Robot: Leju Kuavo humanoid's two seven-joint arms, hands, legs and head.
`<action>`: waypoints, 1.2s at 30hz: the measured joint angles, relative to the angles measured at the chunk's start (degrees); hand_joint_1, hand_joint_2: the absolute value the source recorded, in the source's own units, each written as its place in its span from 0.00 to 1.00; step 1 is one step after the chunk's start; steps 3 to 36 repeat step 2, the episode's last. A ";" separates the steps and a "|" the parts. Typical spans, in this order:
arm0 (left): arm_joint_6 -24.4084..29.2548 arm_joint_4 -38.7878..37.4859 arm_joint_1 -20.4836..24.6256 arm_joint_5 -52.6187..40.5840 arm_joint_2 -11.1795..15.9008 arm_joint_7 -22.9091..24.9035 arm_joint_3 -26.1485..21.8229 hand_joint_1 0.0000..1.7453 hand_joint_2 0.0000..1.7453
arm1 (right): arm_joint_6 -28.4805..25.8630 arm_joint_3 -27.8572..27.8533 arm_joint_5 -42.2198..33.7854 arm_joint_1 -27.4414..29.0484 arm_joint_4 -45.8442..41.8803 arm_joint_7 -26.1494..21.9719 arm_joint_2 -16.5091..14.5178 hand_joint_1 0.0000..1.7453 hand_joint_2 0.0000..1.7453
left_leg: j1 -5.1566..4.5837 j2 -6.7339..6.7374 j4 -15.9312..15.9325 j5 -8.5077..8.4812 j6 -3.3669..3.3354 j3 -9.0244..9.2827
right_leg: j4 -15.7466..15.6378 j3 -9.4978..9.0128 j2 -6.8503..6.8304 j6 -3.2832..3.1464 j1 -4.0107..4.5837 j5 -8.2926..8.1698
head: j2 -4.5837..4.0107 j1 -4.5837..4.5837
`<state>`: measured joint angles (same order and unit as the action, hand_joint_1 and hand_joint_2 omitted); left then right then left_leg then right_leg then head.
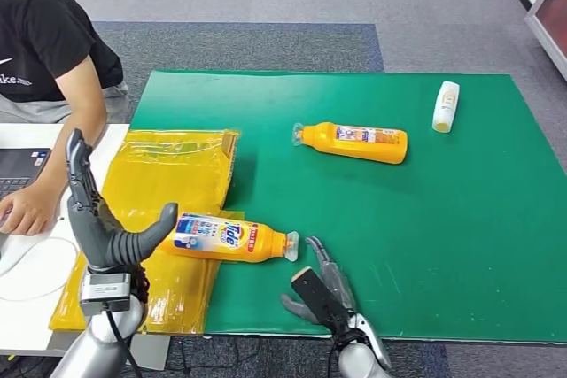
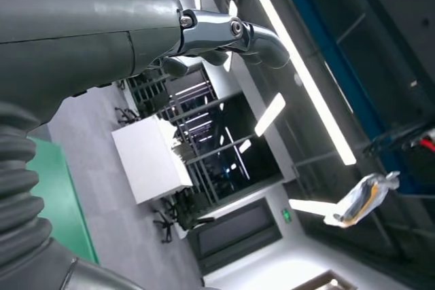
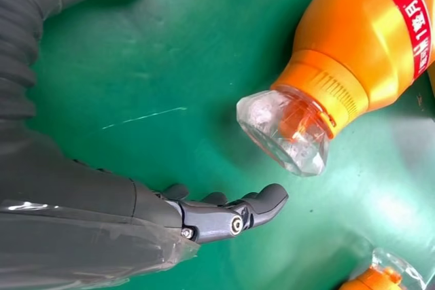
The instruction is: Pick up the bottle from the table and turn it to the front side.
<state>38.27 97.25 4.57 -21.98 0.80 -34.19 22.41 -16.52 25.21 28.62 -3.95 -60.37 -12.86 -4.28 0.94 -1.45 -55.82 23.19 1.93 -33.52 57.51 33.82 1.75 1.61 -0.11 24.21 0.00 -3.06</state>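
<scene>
An orange Tide bottle lies on its side at the near left of the green mat, base over a yellow bag, clear cap toward my right hand. Its label faces up. My left hand stands raised and open just left of the bottle's base, thumb high above it, holding nothing. My right hand is open near the mat's front edge, fingers just short of the cap. In the right wrist view the clear cap lies a little beyond my fingertips, apart from them. A second orange bottle lies farther back.
A small white bottle lies at the mat's far right. The yellow plastic bag covers the mat's left edge. A person in a black shirt sits at the far left, one hand by a laptop on a white table.
</scene>
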 joint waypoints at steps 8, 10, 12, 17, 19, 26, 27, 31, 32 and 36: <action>-0.28 0.32 -0.10 0.95 -0.05 -0.21 -0.01 0.00 1.00 | -0.12 0.05 0.00 -0.07 0.15 -0.11 0.00 0.00 1.00 | 0.00 0.00 0.00 0.00 0.00 0.00 | 0.00 0.00 0.00 0.00 0.00 0.00 | 0.00 0.00; -0.28 0.32 -0.10 0.95 -0.05 -0.21 -0.01 0.00 1.00 | -0.12 0.05 0.00 -0.07 0.15 -0.11 0.00 0.00 1.00 | 0.00 0.00 0.00 0.00 0.00 0.00 | 0.00 0.00 0.00 0.00 0.00 0.00 | 0.00 0.00; -0.28 0.32 -0.10 0.95 -0.05 -0.21 -0.01 0.00 1.00 | -0.12 0.05 0.00 -0.07 0.15 -0.11 0.00 0.00 1.00 | 0.00 0.00 0.00 0.00 0.00 0.00 | 0.00 0.00 0.00 0.00 0.00 0.00 | 0.00 0.00; -0.28 0.32 -0.10 0.95 -0.05 -0.21 -0.01 0.00 1.00 | -0.12 0.05 0.00 -0.07 0.15 -0.11 0.00 0.00 1.00 | 0.00 0.00 0.00 0.00 0.00 0.00 | 0.00 0.00 0.00 0.00 0.00 0.00 | 0.00 0.00; -0.28 0.32 -0.10 0.95 -0.05 -0.21 -0.01 0.00 1.00 | -0.12 0.05 0.00 -0.07 0.15 -0.11 0.00 0.00 1.00 | 0.00 0.00 0.00 0.00 0.00 0.00 | 0.00 0.00 0.00 0.00 0.00 0.00 | 0.00 0.00; -0.28 0.32 -0.10 0.95 -0.05 -0.21 -0.01 0.00 1.00 | -0.12 0.05 0.00 -0.07 0.15 -0.11 0.00 0.00 1.00 | 0.00 0.00 0.00 0.00 0.00 0.00 | 0.00 0.00 0.00 0.00 0.00 0.00 | 0.00 0.00; -0.28 0.32 -0.10 0.95 -0.05 -0.21 -0.01 0.00 1.00 | -0.12 0.05 0.00 -0.07 0.15 -0.11 0.00 0.00 1.00 | 0.00 0.00 0.00 0.00 0.00 0.00 | 0.00 0.00 0.00 0.00 0.00 0.00 | 0.00 0.00; -0.28 0.32 -0.10 0.95 -0.05 -0.21 -0.01 0.00 1.00 | -0.12 0.05 0.00 -0.07 0.15 -0.11 0.00 0.00 1.00 | 0.00 0.00 0.00 0.00 0.00 0.00 | 0.00 0.00 0.00 0.00 0.00 0.00 | 0.00 0.00; -0.28 0.32 -0.10 0.95 -0.05 -0.21 -0.01 0.00 1.00 | -0.12 0.05 0.00 -0.07 0.15 -0.11 0.00 0.00 1.00 | 0.00 0.00 0.00 0.00 0.00 0.00 | 0.00 0.00 0.00 0.00 0.00 0.00 | 0.00 0.00; -0.28 0.32 -0.10 0.95 -0.05 -0.21 -0.01 0.00 1.00 | -0.12 0.05 0.00 -0.07 0.15 -0.11 0.00 0.00 1.00 | 0.00 0.00 0.00 0.00 0.00 0.00 | 0.00 0.00 0.00 0.00 0.00 0.00 | 0.00 0.00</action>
